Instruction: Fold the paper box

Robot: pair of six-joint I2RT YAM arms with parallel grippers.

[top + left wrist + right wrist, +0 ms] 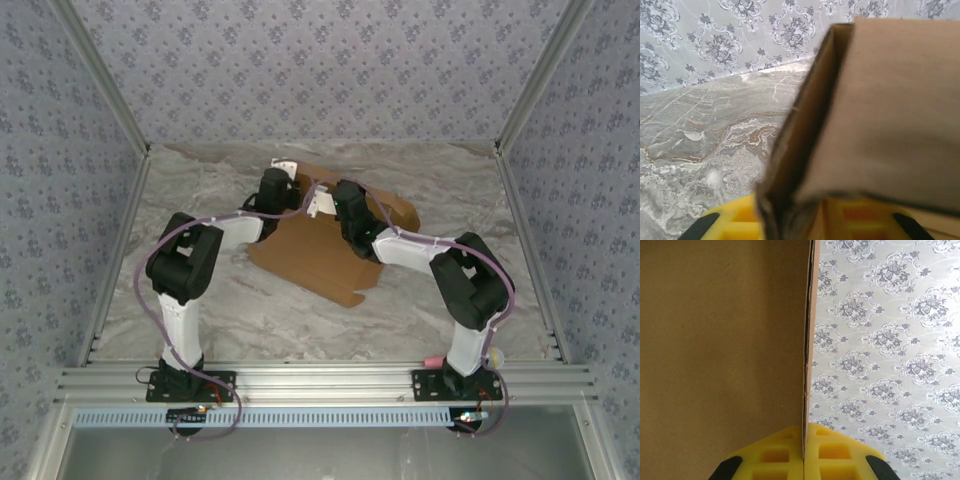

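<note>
brown paper box (pixel 320 255) on marble table (pixel 480 190), right hand (pixel 804 460) pinching its edge, left hand (pixel 805 224) masked, cannot tell

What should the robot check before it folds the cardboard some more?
1. Right gripper pinches the paper box edge: ok.
2. Left gripper grips firmly: cannot tell; cardboard sits between its pads.
3. A flap stands raised: ok.
4. Box rests well inside the table: ok.
5. Box finished: not ok, mostly a flat sheet.
</note>
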